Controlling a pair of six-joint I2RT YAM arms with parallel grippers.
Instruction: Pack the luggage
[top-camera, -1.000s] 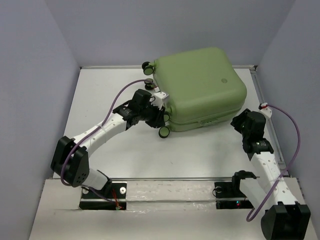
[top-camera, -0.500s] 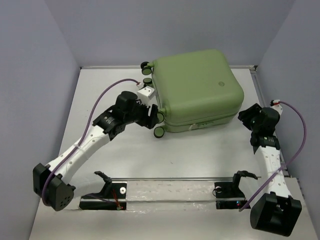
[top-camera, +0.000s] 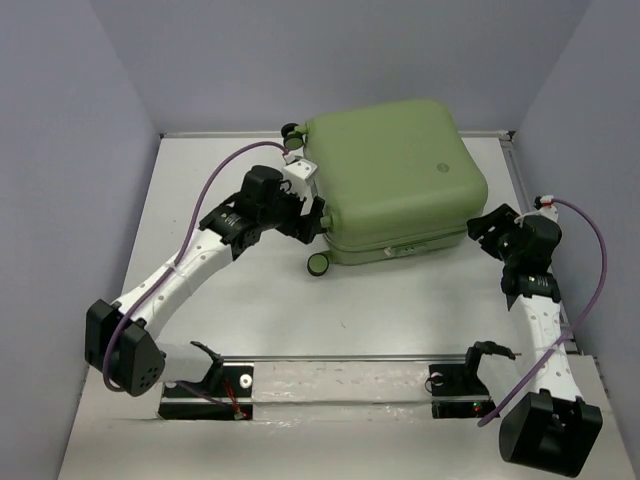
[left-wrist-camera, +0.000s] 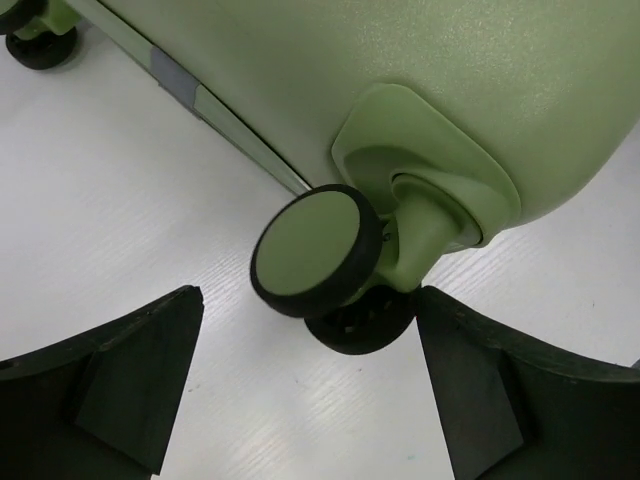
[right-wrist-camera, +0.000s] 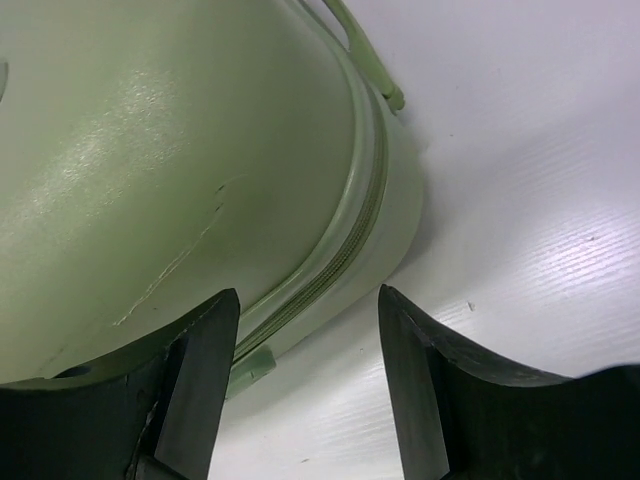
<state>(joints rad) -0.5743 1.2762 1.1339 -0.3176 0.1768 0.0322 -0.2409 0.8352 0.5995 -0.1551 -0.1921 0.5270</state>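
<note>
Flanking the closed luggage (top-camera: 395, 175), left end effector (left-wrist-camera: 308, 340) open at wheel (left-wrist-camera: 318, 250), right end effector (right-wrist-camera: 307, 300) open

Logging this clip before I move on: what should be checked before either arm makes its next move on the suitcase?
1. The luggage lies flat on the table: ok.
2. Shell shut along the visible zipper seam: ok.
3. The left gripper is open, with a caster wheel between its fingers, not gripped: ok.
4. The right gripper is open at the luggage's corner: ok.
5. Anything packed inside: cannot tell.
</note>
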